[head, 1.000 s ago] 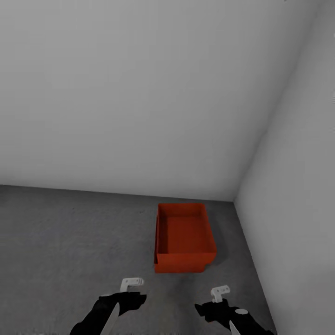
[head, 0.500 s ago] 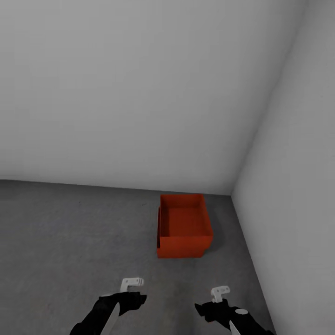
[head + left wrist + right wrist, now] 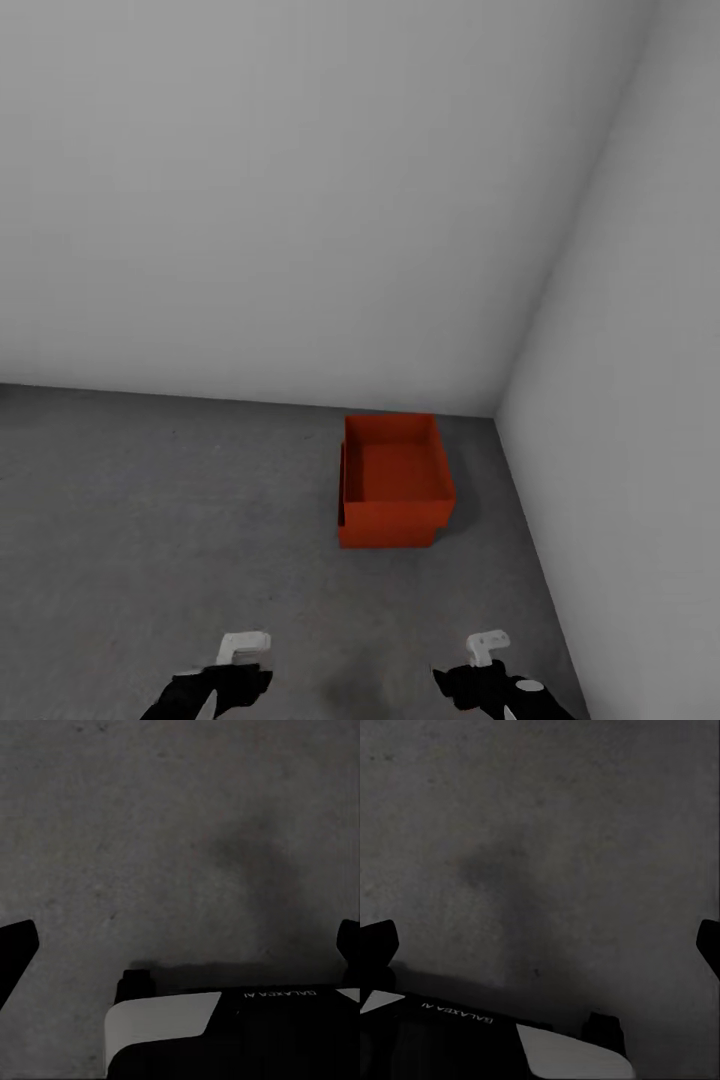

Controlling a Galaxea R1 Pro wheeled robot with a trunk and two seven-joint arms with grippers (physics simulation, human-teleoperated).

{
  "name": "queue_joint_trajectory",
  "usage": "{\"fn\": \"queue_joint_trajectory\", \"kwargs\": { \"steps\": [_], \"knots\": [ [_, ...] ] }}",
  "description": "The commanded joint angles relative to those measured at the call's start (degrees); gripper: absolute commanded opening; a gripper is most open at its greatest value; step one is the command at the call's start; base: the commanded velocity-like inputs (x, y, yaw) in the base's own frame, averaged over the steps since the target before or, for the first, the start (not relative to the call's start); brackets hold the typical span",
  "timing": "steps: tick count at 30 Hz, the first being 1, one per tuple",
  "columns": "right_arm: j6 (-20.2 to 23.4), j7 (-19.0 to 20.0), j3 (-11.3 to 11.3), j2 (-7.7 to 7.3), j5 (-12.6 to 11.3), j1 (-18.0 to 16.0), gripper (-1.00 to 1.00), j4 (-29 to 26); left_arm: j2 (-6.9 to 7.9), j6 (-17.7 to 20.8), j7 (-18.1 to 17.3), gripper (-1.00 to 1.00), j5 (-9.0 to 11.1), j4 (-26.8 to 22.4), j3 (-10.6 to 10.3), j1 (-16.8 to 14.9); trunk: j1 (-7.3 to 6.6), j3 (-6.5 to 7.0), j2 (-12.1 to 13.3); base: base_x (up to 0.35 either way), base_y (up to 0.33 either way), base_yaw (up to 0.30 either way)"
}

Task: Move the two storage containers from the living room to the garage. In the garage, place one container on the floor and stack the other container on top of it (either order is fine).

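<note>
The two storage containers are stacked on the dark grey floor [image 3: 150, 520] of the garage, near the right-hand corner. The upper orange-red bin [image 3: 396, 470] sits open and empty on the lower one [image 3: 388, 536], shifted slightly to the right of it. My two black arms show at the bottom edge of the head view, the left arm [image 3: 215, 690] and the right arm [image 3: 490, 688], well short of the stack. The left gripper [image 3: 180, 945] is open over bare concrete. The right gripper [image 3: 540, 945] is open too, nothing between its fingers.
A plain white wall [image 3: 300, 200] runs behind the stack and another white wall [image 3: 640, 400] closes the right side, meeting in a corner just beyond the bins. Mottled concrete spreads to the left and in front of the stack.
The view has drawn back, so the stack looks smaller and farther. Both arms have dropped lower in the head view, the left one also shifting left. The bins have not moved.
</note>
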Motion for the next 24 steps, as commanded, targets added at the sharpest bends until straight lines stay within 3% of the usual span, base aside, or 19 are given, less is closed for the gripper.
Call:
{"fn": "queue_joint_trajectory", "kwargs": {
  "steps": [1,6,8,13,20,24],
  "knots": [
    [-2.3,-0.9,0.4,-0.49,-0.3,0.0,1.0,2.6,1.65,-3.7,0.0,1.0,0.5,4.6,-0.2,0.0,-0.22,0.13,0.4,0.0,0.0,0.0],
    [-9.6,-6.0,0.6,-0.97,-0.3,0.0,1.0,10.9,4.17,-16.4,1.2,1.0,0.6,17.0,-0.2,0.0,-1.32,1.03,2.4,0.0,0.0,0.0],
    [-10.9,-8.5,0.7,-1.07,-0.3,0.0,1.0,13.9,4.66,-21.2,3.4,1.0,0.7,21.8,-0.3,0.0,-1.76,1.39,3.2,0.0,0.0,0.0],
    [-12.1,-10.2,0.7,-1.2,-0.2,0.0,1.0,19.0,5.0,-29.0,9.0,1.0,0.8,29.5,-0.3,0.0,-2.85,2.29,5.2,0.0,0.0,0.0],
    [-15.7,-10.6,0.8,-1.28,0.0,0.6,1.0,21.9,5.21,-34.1,11.7,1.0,0.9,33.5,-0.3,0.9,-4.39,3.54,8.0,0.0,0.0,0.0],
    [-16.2,-10.6,0.8,-1.54,0.2,0.7,1.0,22.1,6.66,-34.6,11.6,1.0,1.1,33.9,-0.3,1.4,-5.27,4.26,9.6,0.0,0.0,0.0]
  ]
}}
